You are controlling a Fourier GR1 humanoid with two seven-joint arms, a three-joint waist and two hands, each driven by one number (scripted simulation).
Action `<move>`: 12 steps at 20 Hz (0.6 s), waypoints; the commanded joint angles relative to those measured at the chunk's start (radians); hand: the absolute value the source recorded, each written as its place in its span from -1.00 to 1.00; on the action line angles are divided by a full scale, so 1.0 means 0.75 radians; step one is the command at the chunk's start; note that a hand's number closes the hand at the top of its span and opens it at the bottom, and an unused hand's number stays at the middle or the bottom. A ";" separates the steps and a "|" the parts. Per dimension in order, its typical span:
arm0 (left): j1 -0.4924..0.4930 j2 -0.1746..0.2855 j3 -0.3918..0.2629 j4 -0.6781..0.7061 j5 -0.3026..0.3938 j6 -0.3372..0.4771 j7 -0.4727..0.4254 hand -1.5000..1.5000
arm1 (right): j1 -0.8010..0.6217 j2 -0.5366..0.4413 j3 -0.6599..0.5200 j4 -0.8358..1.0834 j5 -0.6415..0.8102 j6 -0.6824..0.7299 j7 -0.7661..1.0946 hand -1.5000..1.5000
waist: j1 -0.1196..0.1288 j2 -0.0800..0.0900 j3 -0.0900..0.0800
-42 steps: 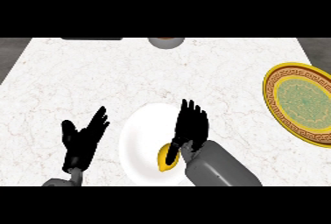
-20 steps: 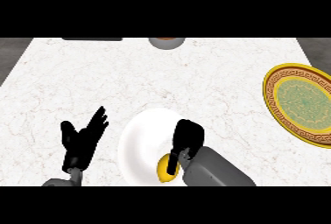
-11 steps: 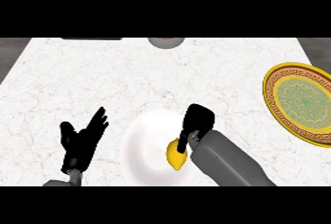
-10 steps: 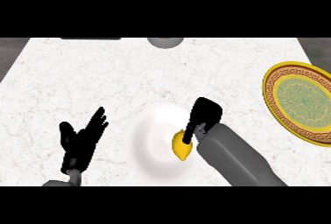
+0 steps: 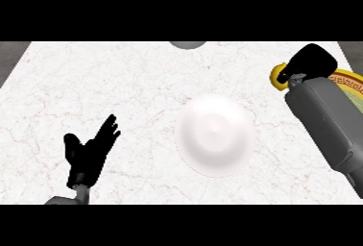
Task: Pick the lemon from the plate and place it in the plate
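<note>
My right hand (image 5: 312,61) is up at the right side of the counter, fingers curled round the yellow lemon (image 5: 279,76), which peeks out at the hand's left. The hand and grey forearm cover most of the gold-rimmed patterned plate (image 5: 349,82); only a sliver of its rim shows at the right edge. The plain white plate (image 5: 214,134) lies in the middle of the counter with nothing on it. My left hand (image 5: 90,154) rests open at the lower left, fingers up, apart from both plates.
A grey round object (image 5: 187,44) sits half cut off at the counter's far edge. The marble counter top (image 5: 106,86) stretches wide to the left, with a dark strip beyond its left corner.
My right hand closed on the lemon, lifted it off the white plate and carried it up and right to the patterned plate. The left hand stayed still.
</note>
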 commanded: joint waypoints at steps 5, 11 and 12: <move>-0.018 -0.017 -0.048 0.003 -0.013 -0.021 0.016 0.00 | -0.207 -0.214 -0.142 0.200 0.342 -0.323 0.368 1.00 | 0.073 0.024 0.000; -0.042 -0.012 -0.036 0.009 -0.014 -0.019 0.022 0.00 | -0.249 -0.284 -0.257 0.267 0.532 -0.476 0.397 1.00 | 0.077 0.024 0.005; -0.056 -0.016 -0.037 0.010 -0.013 -0.016 0.034 0.00 | -0.261 -0.300 -0.279 0.267 0.562 -0.499 0.397 1.00 | 0.064 0.020 0.006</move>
